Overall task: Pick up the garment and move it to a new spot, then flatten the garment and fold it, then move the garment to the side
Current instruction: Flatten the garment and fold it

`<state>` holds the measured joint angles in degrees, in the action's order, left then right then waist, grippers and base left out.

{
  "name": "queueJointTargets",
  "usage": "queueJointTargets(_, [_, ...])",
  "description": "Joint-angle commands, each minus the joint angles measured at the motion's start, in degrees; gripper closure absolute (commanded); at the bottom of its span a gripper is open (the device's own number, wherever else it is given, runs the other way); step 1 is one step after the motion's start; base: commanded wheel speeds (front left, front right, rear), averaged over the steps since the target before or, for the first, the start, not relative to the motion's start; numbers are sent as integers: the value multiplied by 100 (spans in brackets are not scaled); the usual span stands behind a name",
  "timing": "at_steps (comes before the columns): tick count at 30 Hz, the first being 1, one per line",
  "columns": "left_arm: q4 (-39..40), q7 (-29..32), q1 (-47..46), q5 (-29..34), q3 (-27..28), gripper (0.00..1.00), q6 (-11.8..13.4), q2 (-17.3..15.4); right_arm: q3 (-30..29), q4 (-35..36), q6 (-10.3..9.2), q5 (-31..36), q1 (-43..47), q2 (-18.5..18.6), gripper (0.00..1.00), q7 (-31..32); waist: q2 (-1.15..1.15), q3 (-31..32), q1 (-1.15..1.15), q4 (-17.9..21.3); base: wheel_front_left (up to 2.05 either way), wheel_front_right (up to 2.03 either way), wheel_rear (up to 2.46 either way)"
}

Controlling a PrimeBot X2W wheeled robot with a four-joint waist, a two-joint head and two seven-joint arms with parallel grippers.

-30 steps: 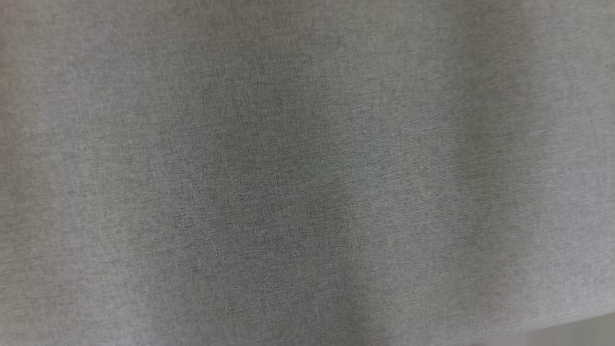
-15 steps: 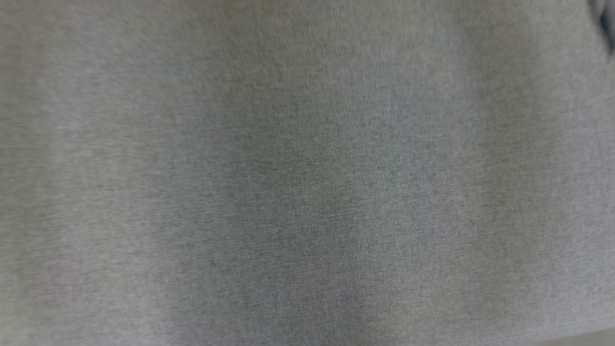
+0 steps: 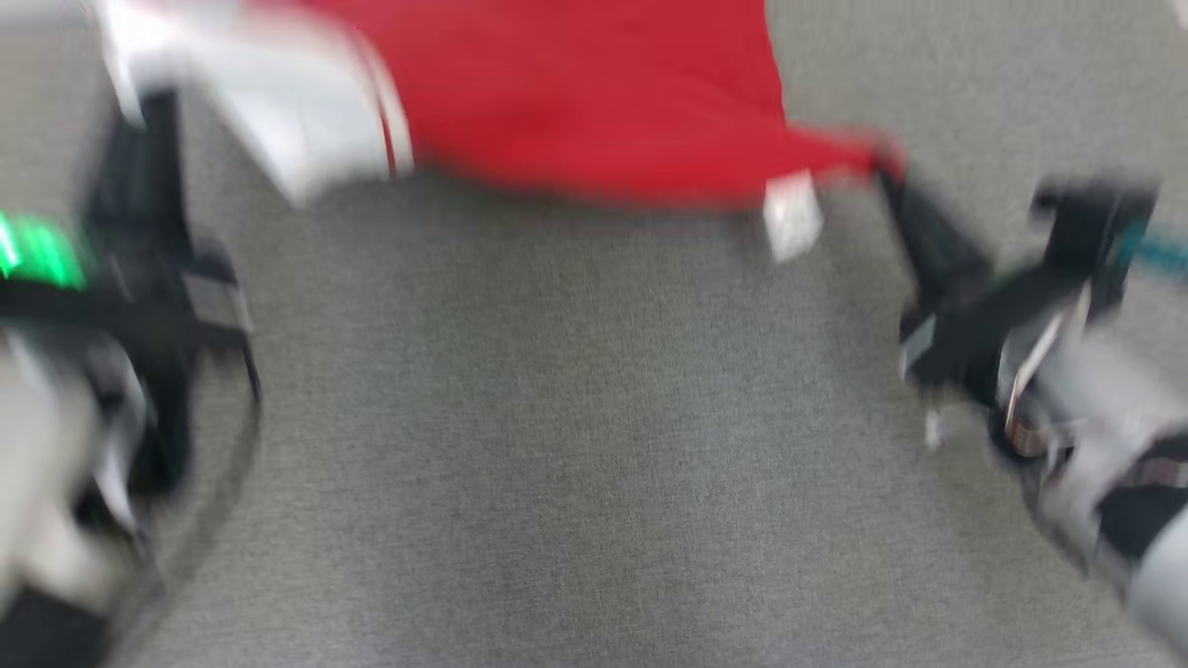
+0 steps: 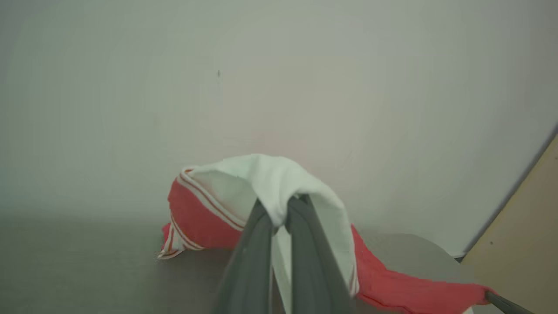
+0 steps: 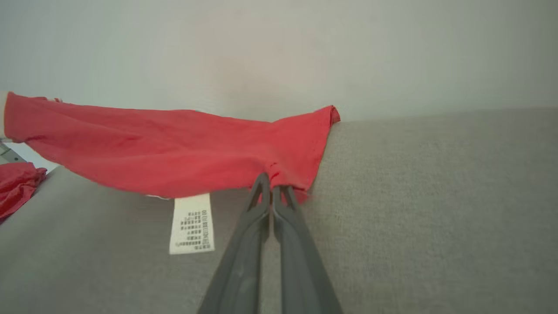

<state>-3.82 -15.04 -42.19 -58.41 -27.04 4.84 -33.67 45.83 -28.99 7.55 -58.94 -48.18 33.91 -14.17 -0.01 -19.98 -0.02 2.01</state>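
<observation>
Red garment [image 3: 575,102] entered our head view once our arms swung it down over the bare grey cloth [image 3: 557,445], stretched between our left pincer [image 4: 281,207], clamped on its white end, and our right pincer [image 5: 271,185], nipping red hem beside the care label [image 5: 192,224], so we judged flattening next.

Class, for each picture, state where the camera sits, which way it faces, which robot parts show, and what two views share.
Head view: on the head, looking down at the grey woven fabric surface; left tool and right tool hold the red-and-white cloth garment.
Left wrist view: on the left wrist, facing a pale wall; its shut fingers pinch the garment's white part.
Right wrist view: on the right wrist, facing along the surface; its shut fingers pinch the red hem.
Shared: white printed label, in head and right wrist views.
</observation>
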Motion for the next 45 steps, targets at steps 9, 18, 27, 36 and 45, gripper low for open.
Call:
queueJointTargets(9, [679, -19, 3137, 212, 852, 100, -43, 854, -309, 76, -14, 422, 1886, 173, 100, -103, 1, 817, 2, -150, 0, 0, 0])
queueJointTargets(18, [25, -19, 4699, 184, 1034, 100, -305, 1579, -1166, 118, -14, 1246, 3372, -34, 100, -98, 1, 1203, 2, -188, 0, 0, 0])
queueJointTargets(27, [-695, -7, 5310, 45, 822, 100, -540, 1766, -1638, 250, -14, 1611, 4525, -273, 100, -85, 1, 1424, 2, -192, 0, 0, 0])
queueJointTargets(36, [-739, 55, 5396, 23, 788, 100, -646, 1768, -2094, 596, -14, 1624, 5063, -361, 100, 118, 1, 1381, 2, -183, 0, 0, 0])
queueJointTargets(45, [-138, 222, 4632, 558, 843, 100, -633, 1324, -2397, 1229, -14, 1516, 4805, -480, 100, 662, 1, 1332, 2, -163, 0, 0, 0])
